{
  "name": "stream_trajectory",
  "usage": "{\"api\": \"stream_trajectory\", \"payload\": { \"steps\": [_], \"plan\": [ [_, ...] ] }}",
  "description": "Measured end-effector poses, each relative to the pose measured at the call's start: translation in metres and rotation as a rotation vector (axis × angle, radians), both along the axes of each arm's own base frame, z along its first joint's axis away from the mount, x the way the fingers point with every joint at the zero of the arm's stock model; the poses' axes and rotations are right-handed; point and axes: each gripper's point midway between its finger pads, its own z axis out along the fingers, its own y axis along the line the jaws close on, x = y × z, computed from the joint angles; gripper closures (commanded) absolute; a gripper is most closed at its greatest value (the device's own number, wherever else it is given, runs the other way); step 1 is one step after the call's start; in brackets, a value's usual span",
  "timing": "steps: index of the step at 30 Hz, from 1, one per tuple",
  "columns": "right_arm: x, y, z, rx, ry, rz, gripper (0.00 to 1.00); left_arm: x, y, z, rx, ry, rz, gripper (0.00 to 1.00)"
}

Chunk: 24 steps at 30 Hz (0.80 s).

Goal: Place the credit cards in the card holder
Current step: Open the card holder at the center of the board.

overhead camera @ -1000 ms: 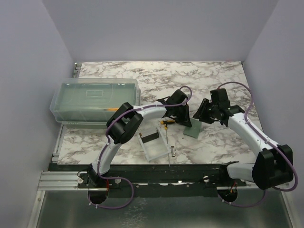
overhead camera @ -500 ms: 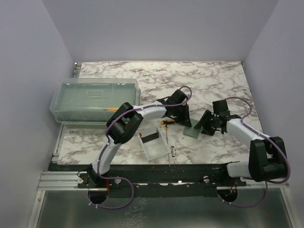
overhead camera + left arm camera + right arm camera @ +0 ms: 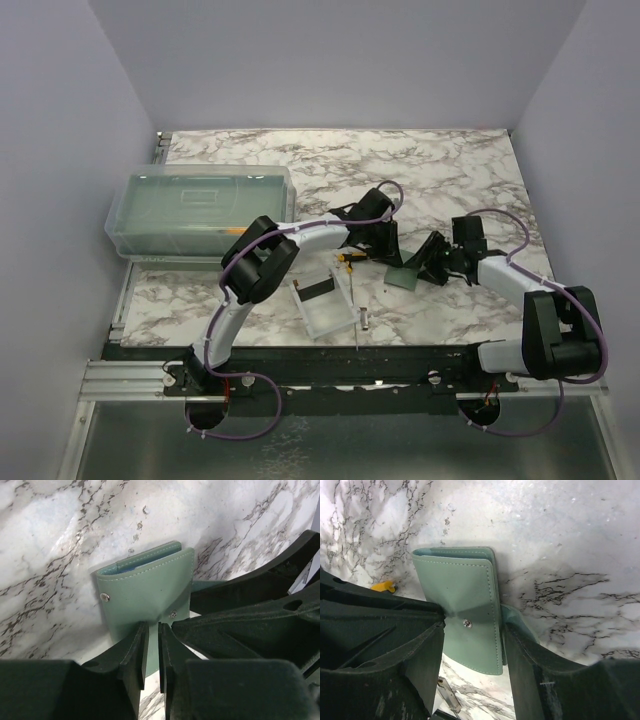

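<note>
Sage-green card holder (image 3: 145,585), table (image 3: 50,540) white marble with dark veins

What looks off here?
The holder, mid-table, is dented around its snap where the left fingers rest on its face. One flap seems to run under a right finger. Nothing spilled.

The left arm (image 3: 300,238) stretches far and rightward over the middle of the table, and the left gripper (image 3: 151,647) points down, jaws nearly together. The right arm (image 3: 508,280) lies low, reaching left, with the right gripper (image 3: 472,645) jaws apart, close beside the left gripper.
</note>
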Motion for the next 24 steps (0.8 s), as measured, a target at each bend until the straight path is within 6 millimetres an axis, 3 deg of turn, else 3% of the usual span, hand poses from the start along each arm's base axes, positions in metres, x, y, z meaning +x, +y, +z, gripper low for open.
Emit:
{"api": "stream_trajectory", "payload": {
  "steps": [16, 24],
  "plan": [
    [0.001, 0.006, 0.004, 0.06, -0.033, 0.04, 0.47, 0.002, 0.013, -0.004, 0.047, -0.035, 0.029, 0.91],
    [0.004, 0.008, 0.023, 0.081, -0.096, 0.051, 0.49, 0.004, -0.002, -0.004, 0.027, 0.007, 0.004, 0.92]
  ]
}}
